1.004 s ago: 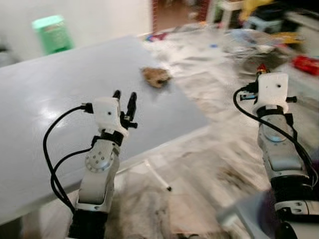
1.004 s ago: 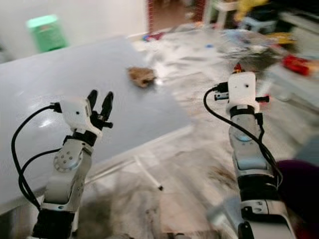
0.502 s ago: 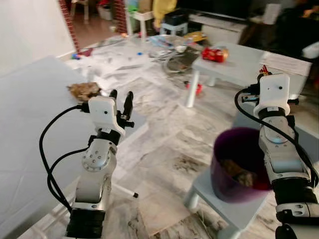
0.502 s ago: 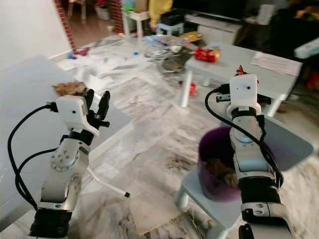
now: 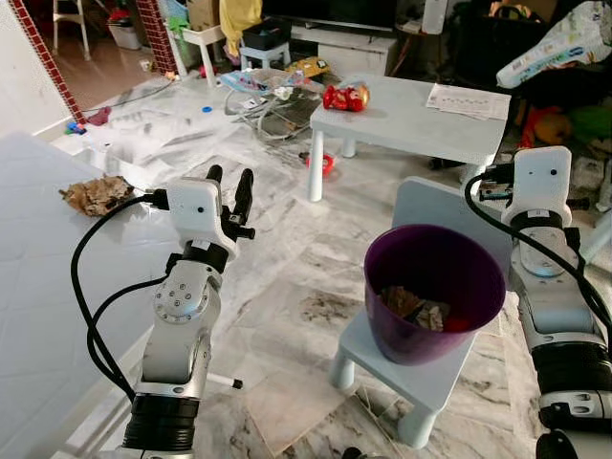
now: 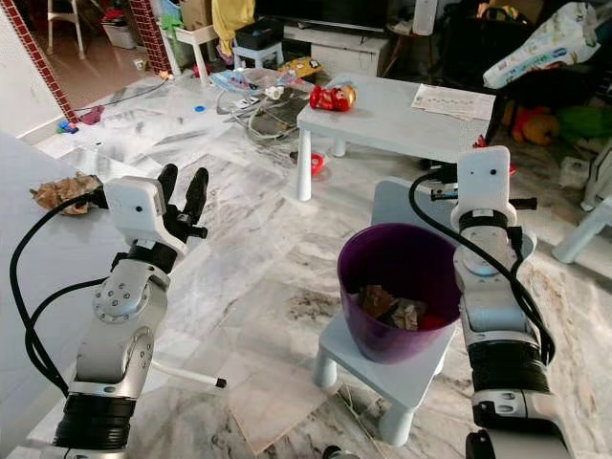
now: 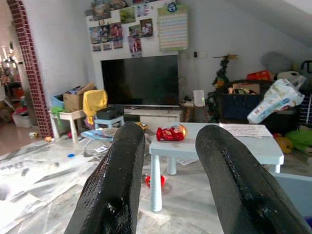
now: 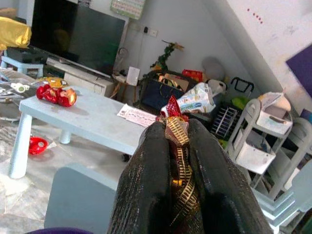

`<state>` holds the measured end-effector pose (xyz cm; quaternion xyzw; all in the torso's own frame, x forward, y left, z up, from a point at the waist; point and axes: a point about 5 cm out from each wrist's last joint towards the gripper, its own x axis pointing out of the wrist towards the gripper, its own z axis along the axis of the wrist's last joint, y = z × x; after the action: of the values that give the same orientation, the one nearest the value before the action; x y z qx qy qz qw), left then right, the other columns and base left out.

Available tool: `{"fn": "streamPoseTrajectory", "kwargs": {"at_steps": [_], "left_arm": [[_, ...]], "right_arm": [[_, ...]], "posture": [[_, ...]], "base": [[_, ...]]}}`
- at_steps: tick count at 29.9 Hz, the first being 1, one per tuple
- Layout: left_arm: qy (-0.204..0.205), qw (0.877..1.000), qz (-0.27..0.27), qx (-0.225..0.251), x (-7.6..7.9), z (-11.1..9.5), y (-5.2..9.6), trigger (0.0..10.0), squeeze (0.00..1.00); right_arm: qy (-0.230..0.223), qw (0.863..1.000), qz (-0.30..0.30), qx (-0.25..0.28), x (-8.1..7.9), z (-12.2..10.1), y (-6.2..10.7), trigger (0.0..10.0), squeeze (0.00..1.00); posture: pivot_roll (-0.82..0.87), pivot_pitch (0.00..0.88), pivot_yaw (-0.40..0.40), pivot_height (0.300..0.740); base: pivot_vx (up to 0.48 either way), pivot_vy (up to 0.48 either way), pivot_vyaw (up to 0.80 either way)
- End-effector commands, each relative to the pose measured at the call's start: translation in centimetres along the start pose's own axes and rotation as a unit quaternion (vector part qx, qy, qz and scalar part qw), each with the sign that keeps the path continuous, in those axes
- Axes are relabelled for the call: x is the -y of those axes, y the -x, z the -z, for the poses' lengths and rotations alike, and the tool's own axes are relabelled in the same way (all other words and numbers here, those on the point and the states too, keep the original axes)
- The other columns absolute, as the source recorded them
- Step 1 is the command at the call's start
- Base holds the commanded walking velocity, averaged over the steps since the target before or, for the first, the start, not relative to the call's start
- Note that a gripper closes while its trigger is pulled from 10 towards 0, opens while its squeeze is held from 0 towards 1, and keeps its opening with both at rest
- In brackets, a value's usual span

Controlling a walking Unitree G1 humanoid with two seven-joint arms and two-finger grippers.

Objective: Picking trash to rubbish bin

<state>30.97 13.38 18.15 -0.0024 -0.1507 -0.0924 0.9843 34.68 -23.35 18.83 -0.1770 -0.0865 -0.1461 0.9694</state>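
Right claw [image 8: 176, 146] pinches a crinkled wrapper [image 8: 176, 127]: light, soft, slippery, well nipped mid-body. Purple bin [image 5: 435, 292] at 7 o'clock below. Left claw [image 5: 229, 185] spread, empty.

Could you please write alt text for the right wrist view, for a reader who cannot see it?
The right gripper pinches a red-and-gold wrapper between its two black fingers. Beyond it stands a pale blue table with a red toy, in a cluttered room.
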Motion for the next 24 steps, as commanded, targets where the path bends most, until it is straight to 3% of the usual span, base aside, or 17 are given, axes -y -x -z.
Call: {"fn": "streamPoseTrajectory", "kwargs": {"at_steps": [1, 5, 11, 13, 24], "left_arm": [[-0.006, 1.0, 0.003, 0.001, -0.1, -0.1, 0.0, 10.0, 0.0], [-0.012, 1.0, 0.008, 0.004, 0.0, -0.1, 0.1, 10.0, 0.0], [-0.015, 1.0, 0.013, 0.004, 0.0, -0.1, 0.1, 10.0, 0.0], [-0.015, 1.0, 0.014, 0.002, 0.0, -0.1, 0.1, 10.0, 0.0], [-0.011, 1.0, 0.017, -0.007, 0.2, 0.2, 0.3, 10.0, 0.0]], "right_arm": [[-0.012, 1.0, -0.001, 0.008, -0.1, -0.6, -0.3, 10.0, 0.0], [-0.008, 1.0, -0.007, 0.003, -0.3, -0.5, -0.3, 10.0, 0.0], [-0.017, 0.998, 0.001, -0.054, 0.0, 1.3, -0.3, 10.0, 0.0], [-0.037, 0.994, 0.008, -0.106, 0.4, 2.9, -0.2, 10.0, 0.0], [-0.063, 0.983, -0.008, -0.174, 0.3, 5.6, 0.5, 10.0, 0.0]], "posture": [[-0.07, 0.054, 0.059, 0.74], [-0.07, 0.056, 0.061, 0.74], [-0.08, 0.06, 0.064, 0.74], [-0.08, 0.061, 0.065, 0.74], [-0.07, 0.063, 0.061, 0.74]], "base": [[0.0, 0.0, 0.0], [0.0, 0.0, 0.0], [0.272, 0.0, 0.0], [0.279, 0.0, 0.0], [0.202, 0.0, 0.0]]}}
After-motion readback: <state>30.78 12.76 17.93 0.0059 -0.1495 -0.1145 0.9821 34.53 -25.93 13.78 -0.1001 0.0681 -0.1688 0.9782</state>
